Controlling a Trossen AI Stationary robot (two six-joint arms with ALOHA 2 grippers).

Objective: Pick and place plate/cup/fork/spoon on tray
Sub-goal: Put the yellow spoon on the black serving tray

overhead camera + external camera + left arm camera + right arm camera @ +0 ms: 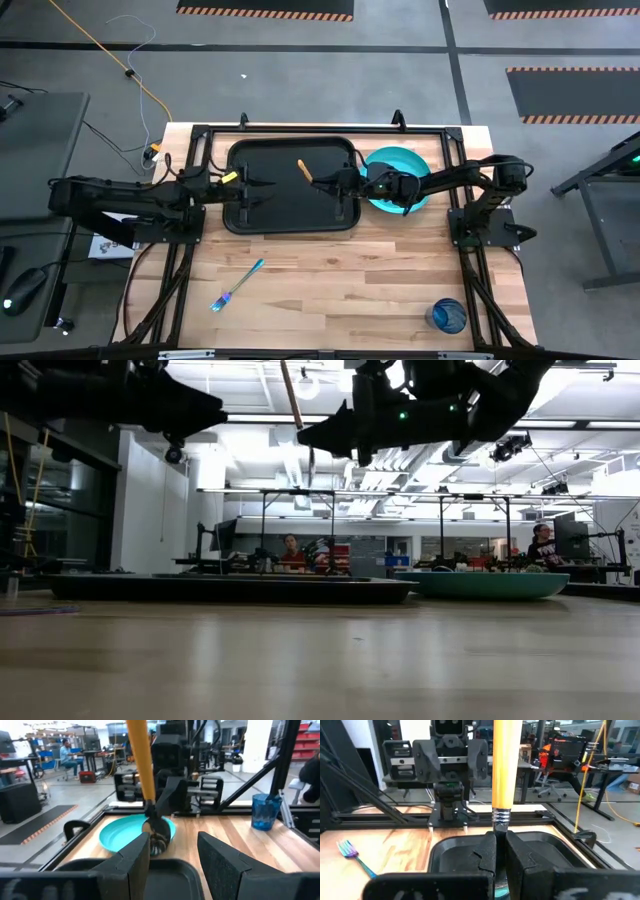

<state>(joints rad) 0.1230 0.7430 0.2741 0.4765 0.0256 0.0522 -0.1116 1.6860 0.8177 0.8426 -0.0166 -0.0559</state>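
Observation:
The black tray (290, 215) lies at the table's far middle. The turquoise plate (405, 160) rests flat on the table at the tray's right end. My right gripper (318, 182) hovers over the tray's right half, shut on the orange-handled spoon (302, 169). My left gripper (262, 185) is open and empty above the tray's left half, facing the spoon. The teal-handled fork (238, 284) lies flat on the table near the front left. The blue cup (447, 316) stands upright at the near right corner. My right gripper pinches the spoon between its two fingers (490, 851) at the neck, just below the handle's silver collar (501, 816). The fingers come level from the table's right side and lie across the spoon. The spoon is lifted clear, near upright, with its handle (140, 760) up and its bowl (157, 836) hanging below over the tray.
Black frame bars run along the table's far, left and right edges. Bare wood lies between the tray and the near edge. People sit at desks in the room beyond the table.

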